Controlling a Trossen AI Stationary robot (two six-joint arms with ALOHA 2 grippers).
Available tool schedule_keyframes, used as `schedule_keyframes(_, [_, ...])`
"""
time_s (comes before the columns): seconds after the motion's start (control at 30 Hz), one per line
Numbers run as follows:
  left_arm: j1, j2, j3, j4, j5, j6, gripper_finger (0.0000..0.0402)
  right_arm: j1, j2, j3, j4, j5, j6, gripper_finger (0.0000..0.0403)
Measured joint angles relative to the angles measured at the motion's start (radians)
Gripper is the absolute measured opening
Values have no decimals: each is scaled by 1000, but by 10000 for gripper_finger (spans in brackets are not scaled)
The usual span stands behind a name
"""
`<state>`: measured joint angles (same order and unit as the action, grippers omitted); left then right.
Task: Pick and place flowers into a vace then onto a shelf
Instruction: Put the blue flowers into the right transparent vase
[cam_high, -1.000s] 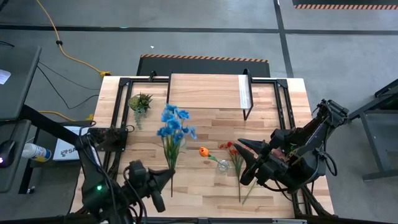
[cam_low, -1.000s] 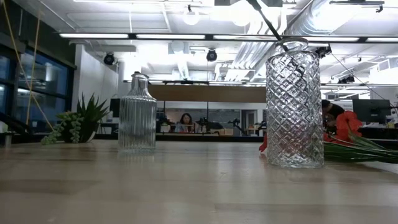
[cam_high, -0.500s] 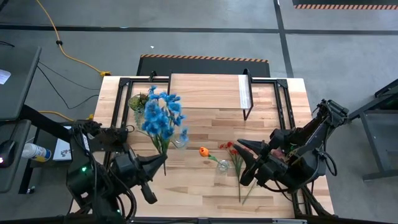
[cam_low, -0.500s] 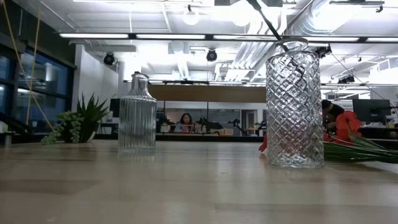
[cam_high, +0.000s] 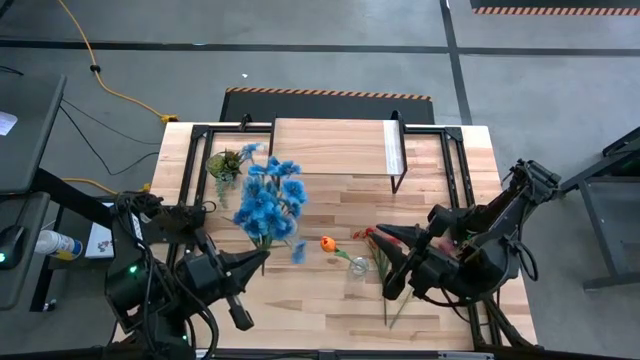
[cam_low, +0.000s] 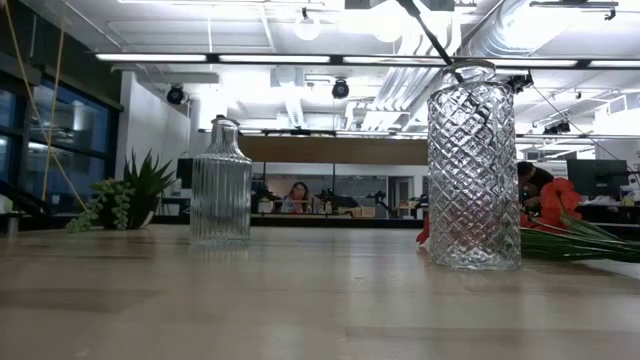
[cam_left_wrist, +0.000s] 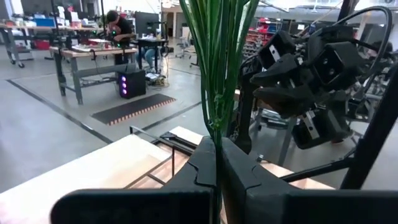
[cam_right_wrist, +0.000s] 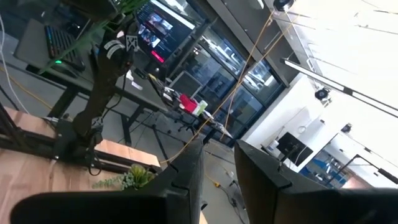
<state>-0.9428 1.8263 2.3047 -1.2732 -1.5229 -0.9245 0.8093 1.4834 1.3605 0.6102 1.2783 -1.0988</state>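
Observation:
My left gripper (cam_high: 258, 262) is shut on the blue flower cluster (cam_high: 268, 205), which stands up above the table's left middle. My right gripper (cam_high: 388, 262) is open and hovers over the red flowers (cam_high: 372, 238), which lie flat on the table. The orange tulip (cam_high: 328, 243) leans out of the diamond-cut glass vase (cam_low: 474, 165), its stem inside. A ribbed glass bottle vase (cam_low: 220, 182) stands farther left. The shelf (cam_high: 335, 147) sits at the far edge. The dark pink bud does not show. My left gripper pinches the bundle of green stems (cam_left_wrist: 215, 127) between its two fingers (cam_left_wrist: 202, 163), at the lower part of the stems. The stems rise straight out of the fingers. The cluster is lifted clear of the table, and its blue heads are out of the wrist view.
A small green potted plant (cam_high: 225, 165) stands at the far left beside the shelf. Black frame rails (cam_high: 455, 160) run along both sides of the table. Bare wood lies along the near edge (cam_high: 310, 310). People work at desks in the room behind.
My left gripper has risen from the near edge and moved toward the far left, staying shut on the stems. The blue cluster, already held up above the table a second ago, still stands lifted clear; its heads swung far-left, then drifted back right. The right arm kept still.

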Motion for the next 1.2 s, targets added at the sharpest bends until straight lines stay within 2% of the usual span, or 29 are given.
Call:
schedule_keyframes(0.27, [-2, 0, 0, 22, -21, 5, 36, 0, 0, 0, 0, 0, 0, 83])
schedule_keyframes(0.7, [-104, 2, 0, 98, -51, 17, 36, 0, 0, 0, -1, 0, -8, 83])
schedule_keyframes(1.2, [-104, 20, -10, 96, -47, -7, 36, 0, 0, 0, -1, 2, -8, 83])
